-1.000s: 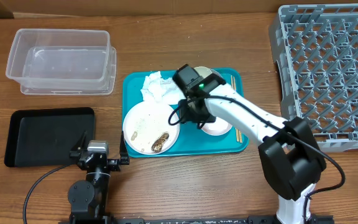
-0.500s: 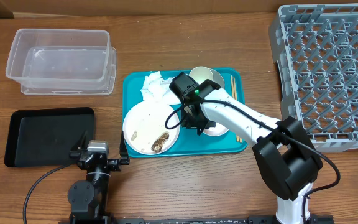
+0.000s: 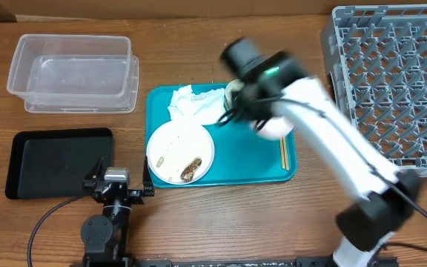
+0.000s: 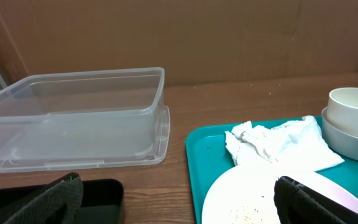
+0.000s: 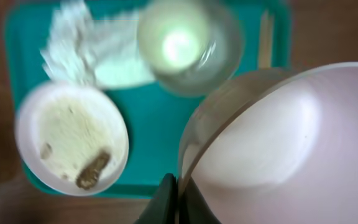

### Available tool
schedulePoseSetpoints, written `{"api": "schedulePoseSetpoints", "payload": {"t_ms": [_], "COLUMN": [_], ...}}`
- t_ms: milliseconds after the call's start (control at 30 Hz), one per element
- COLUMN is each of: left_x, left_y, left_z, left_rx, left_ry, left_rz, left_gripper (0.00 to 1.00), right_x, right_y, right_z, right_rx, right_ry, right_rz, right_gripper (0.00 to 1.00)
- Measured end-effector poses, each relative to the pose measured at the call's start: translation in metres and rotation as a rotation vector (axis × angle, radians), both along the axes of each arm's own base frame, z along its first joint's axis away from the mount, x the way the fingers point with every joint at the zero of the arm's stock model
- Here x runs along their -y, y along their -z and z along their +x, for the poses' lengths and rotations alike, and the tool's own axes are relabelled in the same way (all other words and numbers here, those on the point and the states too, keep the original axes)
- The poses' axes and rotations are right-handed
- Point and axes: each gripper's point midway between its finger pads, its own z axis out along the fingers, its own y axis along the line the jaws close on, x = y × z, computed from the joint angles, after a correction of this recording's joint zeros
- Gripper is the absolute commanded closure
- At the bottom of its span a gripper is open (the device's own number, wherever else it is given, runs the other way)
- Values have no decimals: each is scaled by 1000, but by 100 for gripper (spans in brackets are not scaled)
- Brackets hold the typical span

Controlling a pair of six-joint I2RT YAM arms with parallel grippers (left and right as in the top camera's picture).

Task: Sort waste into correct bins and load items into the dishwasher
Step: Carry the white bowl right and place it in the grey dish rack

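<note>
Pinching small bowl (image 5: pixel 272 143) rim with right gripper (image 5: pixel 178 186), over right of teal tray (image 3: pixel 243 159); holding left gripper (image 3: pixel 121 183) wide open near black tray (image 3: pixel 50 159).

Wooden table (image 3: pixel 199 230), brown board (image 4: pixel 197 37) behind it.
Tabletop is mid-brown wood with grain running left to right. The board is plain and cardboard-like, standing upright along the table's far edge. Light is even and soft.

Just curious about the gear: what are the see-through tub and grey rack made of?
Clear tub: likely thin glossy plastic; its walls are see-through with soft highlights. Grey rack: probably moulded matte plastic, judging by its uniform colour and peg grid.
</note>
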Motion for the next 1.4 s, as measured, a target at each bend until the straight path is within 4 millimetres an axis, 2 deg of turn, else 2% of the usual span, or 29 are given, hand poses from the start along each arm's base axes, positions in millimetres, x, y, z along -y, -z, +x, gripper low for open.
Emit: {"api": "schedulePoseSetpoints", "payload": {"t_ms": [67, 133, 200, 300, 400, 500, 633, 767, 933, 1033, 1233, 1400], "left_x": [0, 0, 0, 0, 0, 0, 0, 0, 0, 0, 0, 0], "left_y": [0, 0, 0, 0, 0, 0, 0, 0, 0, 0, 0, 0], "left_z": [0, 0, 0, 0, 0, 0, 0, 0, 0, 0, 0, 0], "left_rx": [0, 0, 0, 0, 0, 0, 0, 0, 0, 0, 0, 0], "left_ry": [0, 0, 0, 0, 0, 0, 0, 0, 0, 0, 0, 0], "left_rz": [0, 0, 0, 0, 0, 0, 0, 0, 0, 0, 0, 0], "left_gripper": [0, 0, 0, 0, 0, 0, 0, 0, 0, 0, 0, 0], "right_x": [45, 89, 155, 248, 322, 387, 449, 489, 511, 524, 534, 545], "right_y": [-50, -78, -103, -111, -111, -114, -121, -123, -114, -91, -41, -17], "right_z": [24, 39, 52, 56, 53, 47, 41, 51, 72, 85, 104, 112], "right_rx": [128, 212, 300, 349, 380, 439, 547, 674, 798, 844, 845, 850], "right_ry": [86, 182, 335, 553, 720, 850, 916, 843, 720, 658, 614, 595], "right_rz": [47, 58, 49, 6, -4, 38, 117, 200, 285, 327, 379, 410], "right_gripper": [96, 96, 96, 96, 96, 96, 96, 96, 96, 96, 96, 96]}}
